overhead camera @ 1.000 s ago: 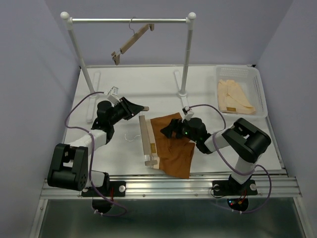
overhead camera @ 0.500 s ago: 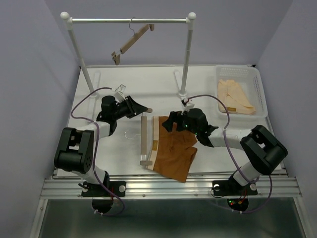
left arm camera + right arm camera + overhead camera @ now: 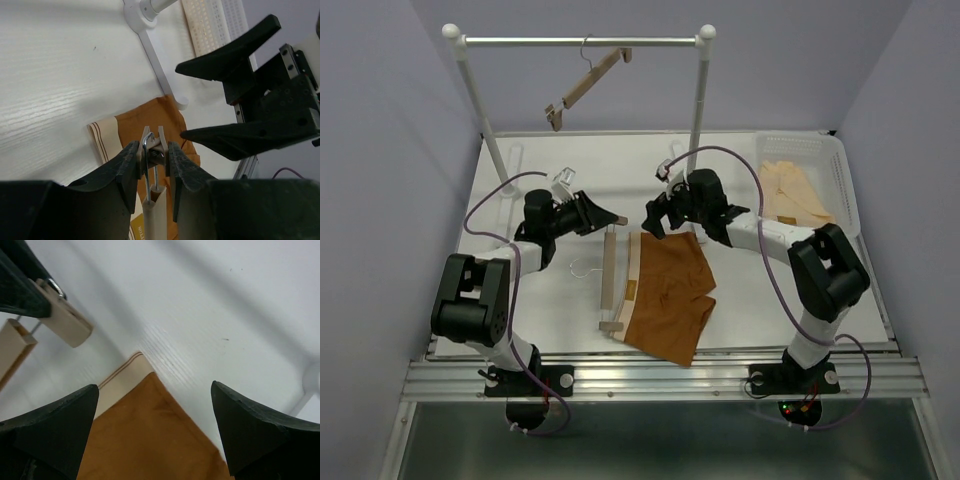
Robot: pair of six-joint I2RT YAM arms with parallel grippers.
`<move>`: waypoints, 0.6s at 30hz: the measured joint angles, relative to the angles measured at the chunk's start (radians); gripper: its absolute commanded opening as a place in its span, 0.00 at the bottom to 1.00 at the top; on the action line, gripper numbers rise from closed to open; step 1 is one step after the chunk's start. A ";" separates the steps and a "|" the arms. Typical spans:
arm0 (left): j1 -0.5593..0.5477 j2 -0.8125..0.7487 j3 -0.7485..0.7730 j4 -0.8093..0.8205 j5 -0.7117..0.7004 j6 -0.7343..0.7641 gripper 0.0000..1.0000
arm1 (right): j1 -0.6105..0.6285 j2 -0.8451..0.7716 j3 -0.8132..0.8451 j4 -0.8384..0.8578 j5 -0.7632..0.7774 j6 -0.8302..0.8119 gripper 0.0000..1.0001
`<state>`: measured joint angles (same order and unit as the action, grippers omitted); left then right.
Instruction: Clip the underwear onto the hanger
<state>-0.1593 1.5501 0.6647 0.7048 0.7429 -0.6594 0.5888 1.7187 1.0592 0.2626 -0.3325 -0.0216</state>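
The underwear (image 3: 665,295) lies flat on the table, waistband toward the hanger (image 3: 610,280), which lies beside its left edge. My left gripper (image 3: 610,217) is shut on the hanger's far-end clip; in the left wrist view (image 3: 152,147) its fingers (image 3: 125,170) squeeze the clip's tabs, with the wooden bar (image 3: 154,215) below. My right gripper (image 3: 655,215) is open and empty, just above the underwear's far waistband corner. In the right wrist view (image 3: 154,390) the brown cloth (image 3: 150,440) and beige waistband (image 3: 122,380) lie between its spread fingers.
A white clothes rack (image 3: 582,42) stands at the back with a second wooden hanger (image 3: 585,85) on its rail. Its foot (image 3: 685,185) is close behind my right gripper. A white basket (image 3: 840,185) at the right holds a peach-cream garment (image 3: 792,195).
My right gripper has moved toward the far side to the underwear's waistband corner. The underwear now lies spread flat. My left gripper stays at the hanger's far clip.
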 measured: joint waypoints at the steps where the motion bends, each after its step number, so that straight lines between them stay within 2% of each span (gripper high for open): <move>1: 0.000 0.005 0.003 -0.001 0.003 0.002 0.00 | -0.018 0.048 0.050 -0.048 -0.031 -0.038 1.00; 8: 0.004 0.027 0.007 -0.016 0.010 0.015 0.00 | -0.038 0.256 0.317 -0.284 -0.125 -0.253 1.00; 18: 0.004 0.047 0.031 -0.023 0.018 0.020 0.00 | -0.038 0.446 0.479 -0.461 -0.185 -0.379 0.94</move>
<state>-0.1551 1.5967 0.6952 0.6819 0.7609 -0.6395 0.5510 2.1651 1.5383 -0.1986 -0.5179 -0.4004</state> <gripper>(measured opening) 0.367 0.966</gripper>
